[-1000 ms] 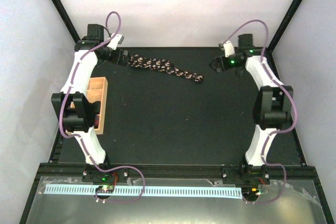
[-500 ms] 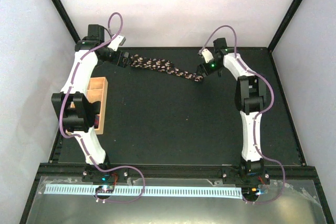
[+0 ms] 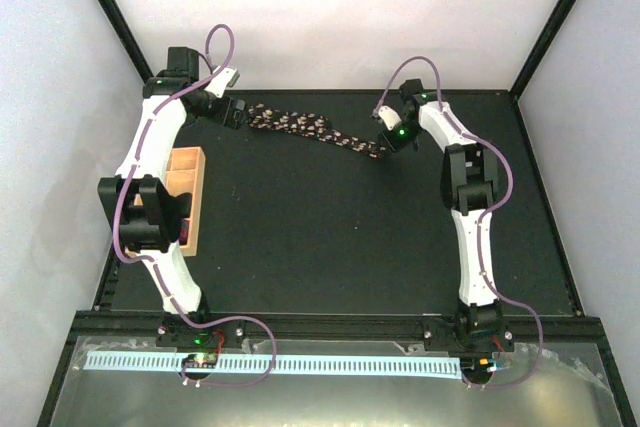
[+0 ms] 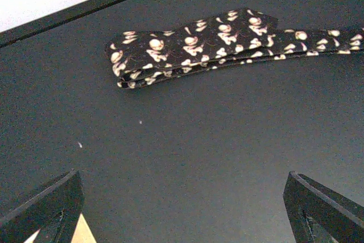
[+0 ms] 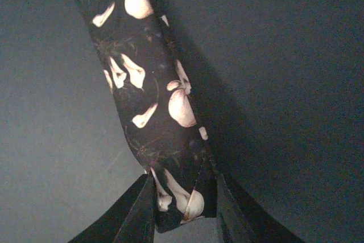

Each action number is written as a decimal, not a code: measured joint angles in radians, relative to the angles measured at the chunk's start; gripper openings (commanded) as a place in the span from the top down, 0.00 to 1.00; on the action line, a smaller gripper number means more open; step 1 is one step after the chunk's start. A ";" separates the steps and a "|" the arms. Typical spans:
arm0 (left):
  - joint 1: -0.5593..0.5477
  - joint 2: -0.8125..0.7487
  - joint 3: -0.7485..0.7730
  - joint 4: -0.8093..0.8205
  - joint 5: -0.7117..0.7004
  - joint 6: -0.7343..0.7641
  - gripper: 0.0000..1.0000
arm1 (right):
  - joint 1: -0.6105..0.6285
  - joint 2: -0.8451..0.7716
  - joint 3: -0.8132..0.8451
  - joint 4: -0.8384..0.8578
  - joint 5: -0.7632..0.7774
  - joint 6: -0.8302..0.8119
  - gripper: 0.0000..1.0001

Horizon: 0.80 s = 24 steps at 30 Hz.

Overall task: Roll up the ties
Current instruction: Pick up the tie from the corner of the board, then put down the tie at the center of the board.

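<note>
The tie [image 3: 310, 129], dark with pale speckles, lies flat and slanted across the far part of the black table. My left gripper [image 3: 236, 112] hangs open just short of its wide left end [image 4: 193, 46]; both fingers [image 4: 51, 203] stand far apart over bare table, nothing between them. My right gripper [image 3: 383, 144] sits at the narrow right end. In the right wrist view that end [image 5: 148, 83] runs down between the two fingers [image 5: 139, 211], which press on it from both sides and bunch the fabric.
A tan wooden compartment tray [image 3: 186, 197] stands at the left edge, partly under the left arm. Purple cables [image 3: 222, 42] loop above both wrists. The black frame rail [image 3: 330, 92] runs just behind the tie.
The right arm swung in from the far right to the tie's narrow end, and its jaws closed in on that end. The left arm stayed put and open.
</note>
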 measured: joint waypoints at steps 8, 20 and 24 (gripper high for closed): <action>-0.001 0.000 0.000 0.008 -0.002 0.005 0.01 | -0.023 -0.026 -0.055 -0.099 -0.004 -0.039 0.98; -0.182 0.014 0.000 0.021 -0.036 0.072 0.01 | -0.473 -0.478 -0.600 -0.261 -0.218 -0.153 0.98; -0.268 0.018 0.000 0.020 -0.024 0.085 0.01 | -0.409 -0.650 -0.715 -0.367 -0.451 -0.212 0.98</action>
